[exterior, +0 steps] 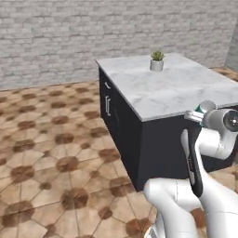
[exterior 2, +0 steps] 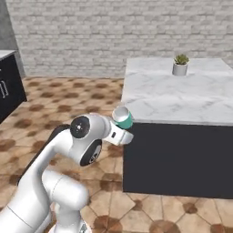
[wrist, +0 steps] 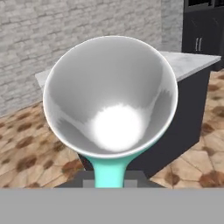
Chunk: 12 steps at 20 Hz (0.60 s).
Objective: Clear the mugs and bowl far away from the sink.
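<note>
teal is showing at the end of the arm: the teal mug (exterior 2: 123,118) is sitting in the gripper (exterior 2: 122,132), which is closing narrowly on it. in the right base view the mug is being carried in the air with its pale opening facing upward, just off the near corner of the island counter (exterior 2: 173,98) and a little above the counter's dark front. it is not resting on the marble top.

in the left base view only a sliver of the mug is peeking out behind the arm's wrist, at the near right edge of the marble slab.

in the hand view the mug is taking up most of the middle, seen straight into its mouth: the inside is looking glossy and greyish white, with a bright highlight at the bottom. its teal handle (wrist: 110,168) is running down toward the hand, and the grip seems to be on that handle, though the fingertips themselves are hidden under it.

far back on the marble top, a white pot with a succulent (exterior 2: 180,65) is standing upright, well apart from the mug.

brown patterned floor tiles (exterior: 56,153) are spreading around the island, and a pale grey brick wall (exterior: 69,32) is running behind it. dark cabinets (wrist: 203,37) are showing past the island in the hand view.
</note>
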### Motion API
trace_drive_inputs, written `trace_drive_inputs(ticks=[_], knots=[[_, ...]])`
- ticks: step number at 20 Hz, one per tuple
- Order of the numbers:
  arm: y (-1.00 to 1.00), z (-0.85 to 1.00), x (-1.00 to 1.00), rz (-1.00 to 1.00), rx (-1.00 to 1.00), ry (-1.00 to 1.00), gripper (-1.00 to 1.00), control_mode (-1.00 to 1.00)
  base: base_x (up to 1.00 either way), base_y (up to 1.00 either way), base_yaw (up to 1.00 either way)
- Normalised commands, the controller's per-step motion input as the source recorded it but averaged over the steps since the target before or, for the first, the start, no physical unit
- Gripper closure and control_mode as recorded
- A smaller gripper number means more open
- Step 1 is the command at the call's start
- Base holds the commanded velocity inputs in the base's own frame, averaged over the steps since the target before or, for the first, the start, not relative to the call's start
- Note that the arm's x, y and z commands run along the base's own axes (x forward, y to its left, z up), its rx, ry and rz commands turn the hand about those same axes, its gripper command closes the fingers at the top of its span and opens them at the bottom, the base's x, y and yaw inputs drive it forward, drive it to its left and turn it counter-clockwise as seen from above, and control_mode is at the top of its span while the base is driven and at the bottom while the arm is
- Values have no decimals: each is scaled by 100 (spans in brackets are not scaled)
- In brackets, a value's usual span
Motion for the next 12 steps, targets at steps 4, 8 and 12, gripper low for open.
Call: trace_drive_inputs(ticks=[4, 8, 12], knots=[[0, 0, 0, 0, 0, 0, 100, 100, 100, -88, 9], [0, 0, 0, 0, 0, 0, 100, 100, 100, -51, 5], [0, 0, 0, 0, 0, 0, 100, 100, 100, -40, 5]])
